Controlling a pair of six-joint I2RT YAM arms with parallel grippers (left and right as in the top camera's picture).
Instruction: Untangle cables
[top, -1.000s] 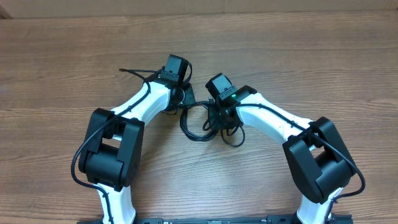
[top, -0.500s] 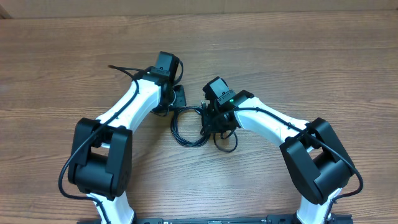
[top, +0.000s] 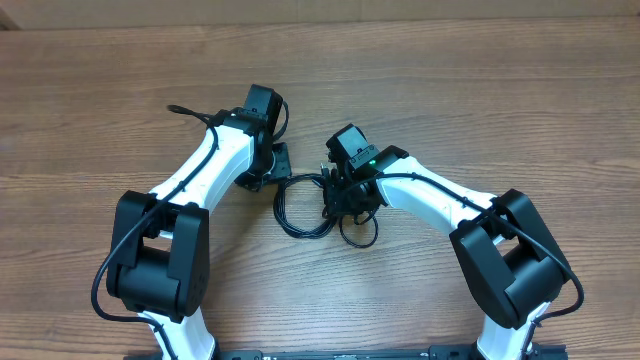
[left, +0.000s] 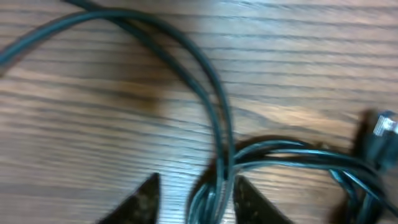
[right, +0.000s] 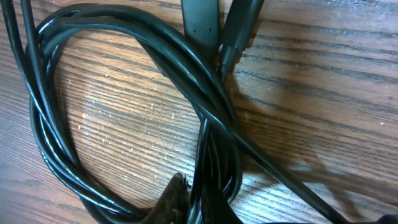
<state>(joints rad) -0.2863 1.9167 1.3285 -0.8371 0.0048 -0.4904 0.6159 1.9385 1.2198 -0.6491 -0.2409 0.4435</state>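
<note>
My left claw stands spread. Its tips straddle a few strands of the cables without squeezing them. The strands run straight ahead from the tips, and one bunch forks right toward a small plug (blurred, so I can't name its type). Seen from overhead, the coiled loop lies on the table between my two claws, stretched roughly left to right. My right claw is pressed together, pinching the bundle where the strands cross. I judge the left claw must close first, then draw away leftward along that line.
</note>
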